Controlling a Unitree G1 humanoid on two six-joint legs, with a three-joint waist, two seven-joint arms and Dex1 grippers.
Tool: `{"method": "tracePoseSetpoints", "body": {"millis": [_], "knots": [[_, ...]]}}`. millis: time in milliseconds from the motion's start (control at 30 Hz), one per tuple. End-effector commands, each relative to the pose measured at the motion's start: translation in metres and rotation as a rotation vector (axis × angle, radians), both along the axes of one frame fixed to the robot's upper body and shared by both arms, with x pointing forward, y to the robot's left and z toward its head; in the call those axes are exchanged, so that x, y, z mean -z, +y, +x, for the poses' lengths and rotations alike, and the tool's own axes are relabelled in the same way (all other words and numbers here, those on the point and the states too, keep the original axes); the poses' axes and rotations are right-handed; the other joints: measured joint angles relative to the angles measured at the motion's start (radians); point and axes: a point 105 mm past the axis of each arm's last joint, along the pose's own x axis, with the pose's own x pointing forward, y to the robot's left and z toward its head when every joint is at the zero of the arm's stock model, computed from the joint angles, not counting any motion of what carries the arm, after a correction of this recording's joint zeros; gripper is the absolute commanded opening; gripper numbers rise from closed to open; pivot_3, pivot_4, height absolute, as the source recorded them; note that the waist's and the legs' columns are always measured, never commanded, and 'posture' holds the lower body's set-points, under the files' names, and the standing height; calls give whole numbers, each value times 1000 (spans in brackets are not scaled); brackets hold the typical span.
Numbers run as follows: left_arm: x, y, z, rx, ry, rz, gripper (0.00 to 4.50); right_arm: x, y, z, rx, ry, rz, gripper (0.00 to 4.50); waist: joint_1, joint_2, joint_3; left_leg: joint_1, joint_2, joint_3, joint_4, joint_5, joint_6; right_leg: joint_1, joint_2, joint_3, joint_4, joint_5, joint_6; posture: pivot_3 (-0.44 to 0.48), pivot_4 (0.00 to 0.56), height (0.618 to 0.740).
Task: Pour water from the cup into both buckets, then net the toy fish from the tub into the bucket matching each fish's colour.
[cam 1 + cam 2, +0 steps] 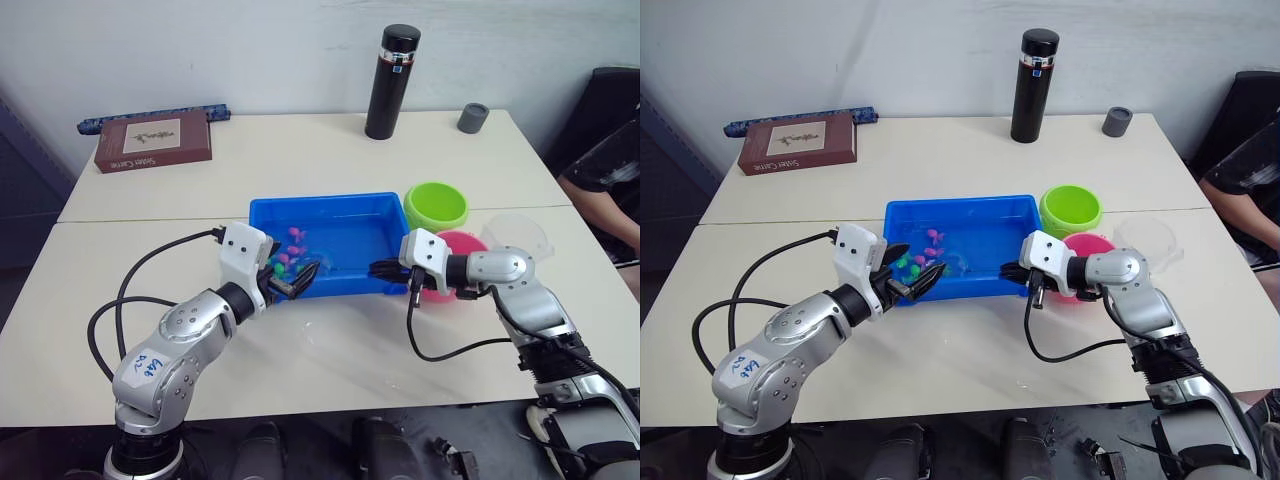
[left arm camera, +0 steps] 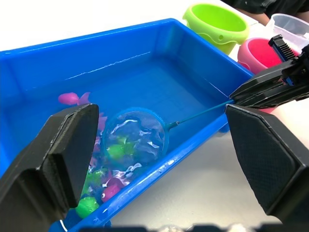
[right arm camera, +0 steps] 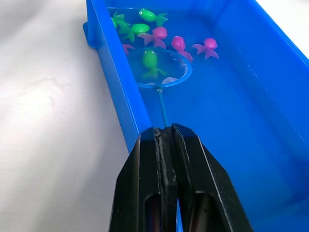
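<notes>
My right gripper [image 3: 166,133] has its fingers pressed together on the thin dark handle of the net [image 3: 161,72], at the tub's near rim. The hoop lies in the water with one green fish [image 3: 150,60] over its mesh. My left gripper [image 1: 295,280] stands with fingers spread wide at the tub's near left corner, pinching nothing; the hoop shows between its two fingers in the left wrist view.

The tub [image 1: 345,205] is on the table's near half, holding water. The rest of the toy fish [image 3: 159,31], pink and green, are bunched at its left end, just beyond the hoop.

Green bucket [image 1: 436,205] just beside the tub's far right corner. Pink bucket [image 1: 455,245] in front of it, partly hidden behind my right wrist. The cup [image 1: 518,235] is just right of the pink bucket.

Writing: the brown book [image 1: 153,140] at far left has a cover title, 'Sister Carrie'. Blue handwriting on a white label on my left arm, not legible.

Around: black flask [image 1: 393,80] and small grey cup [image 1: 473,117] at the table's [image 1: 330,350] far edge; a person's arm [image 1: 605,175] at the right.
</notes>
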Motion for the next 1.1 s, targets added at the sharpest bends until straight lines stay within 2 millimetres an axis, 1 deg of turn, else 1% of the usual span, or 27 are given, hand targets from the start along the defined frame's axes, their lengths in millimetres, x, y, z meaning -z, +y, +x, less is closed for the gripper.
{"method": "tracePoseSetpoints", "body": {"millis": [33, 167, 300, 500, 633, 800, 933, 1100], "knots": [[-13, -3, -5, 6, -64, -5, 4484, -7, 6, 0, -29, -29, 2, 0, 0, 0, 0, 0, 0, 0, 0, 0, 0, 0, 0, 0, 0, 0, 0, 0, 150, 740], [-13, -2, -5, 4, -65, -5, 4484, -7, 8, -2, -40, -26, 5, 0, 0, 0, 0, 0, 0, 0, 0, 0, 0, 0, 0, 0, 0, 0, 0, 0, 150, 740], [-13, -1, -5, -6, -64, -5, 4484, -5, 16, -7, -83, -12, 5, 0, 0, 0, 0, 0, 0, 0, 0, 0, 0, 0, 0, 0, 0, 0, 0, 0, 150, 740], [-13, 0, -5, -12, -63, -6, 4484, -5, 20, -6, -114, -19, -16, 0, -1, 0, 0, 0, 0, 0, 0, 0, 0, 0, 0, 0, 0, 0, 0, 0, 150, 740], [-13, 0, -5, -12, -64, -6, 4484, -9, 19, 0, -123, -43, -35, 0, 0, 0, 0, 0, 0, 0, 0, 0, 0, 0, 0, 0, 0, 0, 0, 0, 150, 740], [-13, -1, -5, -12, -65, -9, 4484, -14, 13, 15, -114, -74, -70, 0, -1, 0, 0, 0, 0, 0, 0, 0, 0, 0, 0, 0, 0, 0, 0, 0, 150, 740], [-13, -1, -4, -14, -66, -10, 4484, -14, 13, 18, -134, -84, -87, 0, -1, 0, 0, 0, 0, 0, 0, 0, 0, 0, 0, 0, 0, 0, 0, 0, 150, 740], [-13, -2, -4, -11, -67, -11, 4484, -15, 19, 16, -181, -90, -100, 0, -3, 0, 0, 0, 0, 0, 0, 1, -2, 0, 0, 0, 0, 0, 0, 0, 150, 740]]}}
